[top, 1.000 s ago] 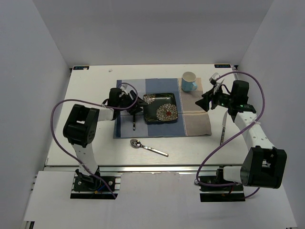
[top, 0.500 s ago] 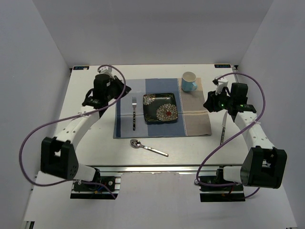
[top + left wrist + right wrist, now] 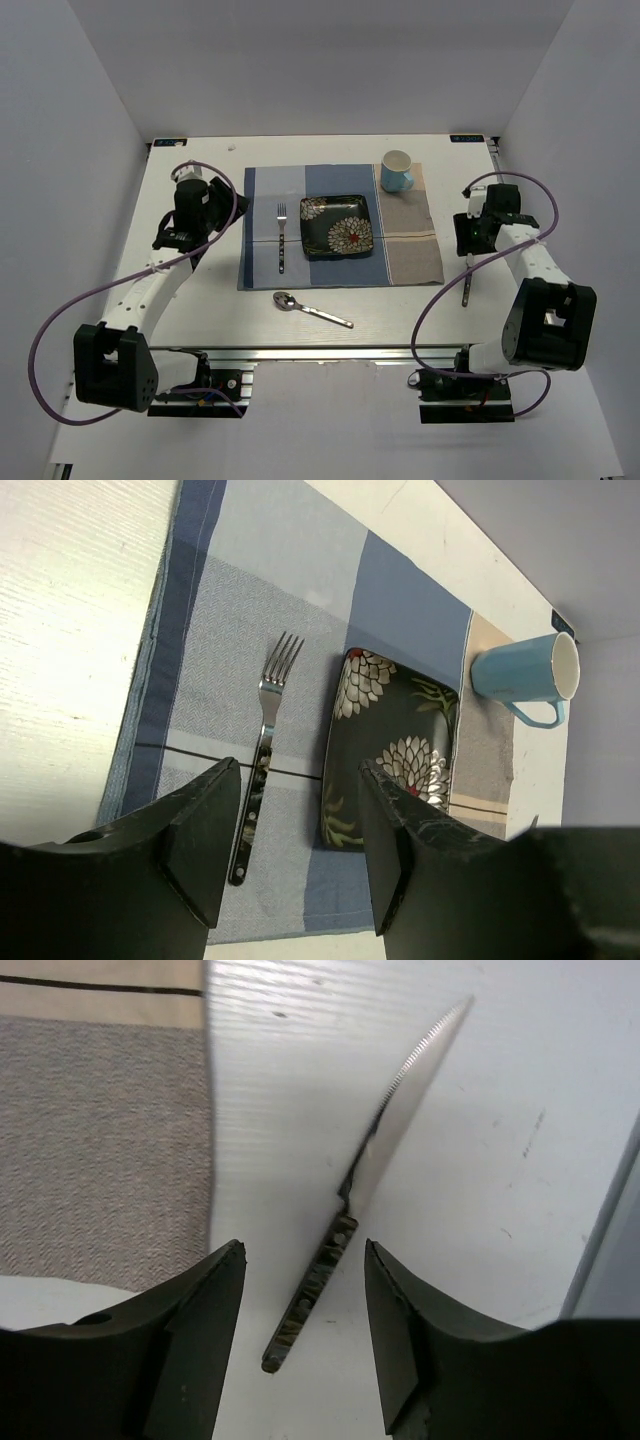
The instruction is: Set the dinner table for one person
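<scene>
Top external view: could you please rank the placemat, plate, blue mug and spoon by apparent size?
1. placemat
2. plate
3. spoon and blue mug: unsure; the spoon is longer, the mug bulkier.

The left gripper (image 3: 298, 780) is seen with jaws parted and nothing held between them. Beyond the gap, a fork (image 3: 266, 715) is observed lying flat on the checked placemat (image 3: 210, 630), handle nearest the left jaw, tines pointed away. A dark floral square plate (image 3: 390, 755) is noted just beside the fork, ahead of the right jaw. A blue mug (image 3: 520, 670) is recorded farther beyond the right jaw, at the placemat's beige end. Bare white dinner table (image 3: 70, 600) is seen outside the left jaw.
</scene>
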`<state>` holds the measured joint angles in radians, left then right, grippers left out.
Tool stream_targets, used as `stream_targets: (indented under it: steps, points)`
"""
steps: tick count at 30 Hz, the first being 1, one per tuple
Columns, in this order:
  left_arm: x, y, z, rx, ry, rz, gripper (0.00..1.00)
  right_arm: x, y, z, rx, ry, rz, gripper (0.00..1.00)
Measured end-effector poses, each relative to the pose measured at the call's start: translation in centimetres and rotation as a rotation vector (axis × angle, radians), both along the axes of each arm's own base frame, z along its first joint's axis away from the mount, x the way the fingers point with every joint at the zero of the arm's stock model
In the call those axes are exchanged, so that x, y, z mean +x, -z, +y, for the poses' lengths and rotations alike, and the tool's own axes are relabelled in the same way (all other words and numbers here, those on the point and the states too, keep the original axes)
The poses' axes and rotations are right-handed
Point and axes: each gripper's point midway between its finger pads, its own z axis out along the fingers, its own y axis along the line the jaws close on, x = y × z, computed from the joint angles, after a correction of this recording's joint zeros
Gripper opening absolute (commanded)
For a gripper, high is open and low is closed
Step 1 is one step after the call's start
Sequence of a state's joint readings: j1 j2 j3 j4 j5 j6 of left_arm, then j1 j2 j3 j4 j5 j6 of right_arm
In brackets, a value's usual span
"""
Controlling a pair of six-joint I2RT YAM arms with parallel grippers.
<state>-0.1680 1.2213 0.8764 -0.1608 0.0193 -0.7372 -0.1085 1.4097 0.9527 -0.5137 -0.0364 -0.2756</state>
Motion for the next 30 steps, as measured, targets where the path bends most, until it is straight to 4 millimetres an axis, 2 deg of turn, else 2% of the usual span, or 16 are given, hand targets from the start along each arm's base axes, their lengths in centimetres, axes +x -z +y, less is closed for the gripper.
stream_targets:
  steps: [4,7,14,20,28,30]
  points:
    - [-0.1,0.2,0.3,-0.003,-0.008,0.01,0.61,-0.5,1.2,-1.8,-0.033,0.065,0.044,0.58]
    - [-0.2,0.2,0.5,-0.011,-0.016,0.008,0.61,-1.0,2.2,-2.4,-0.043,0.085,0.071,0.58]
    - [-0.6,0.9,0.5,-0.042,-0.035,0.025,0.61,-1.7,4.5,-2.6,-0.035,0.093,0.145,0.55]
    - [-1.2,0.6,0.6,-0.06,-0.049,0.025,0.61,-2.3,6.1,-3.0,-0.02,0.107,0.204,0.51]
    - [-1.4,0.1,1.0,-0.059,-0.068,0.012,0.61,-2.9,7.2,-2.4,0.017,0.095,0.228,0.45]
    - [-1.4,0.1,1.0,-0.06,-0.07,0.012,0.61,-2.8,7.2,-2.3,0.024,0.093,0.219,0.39]
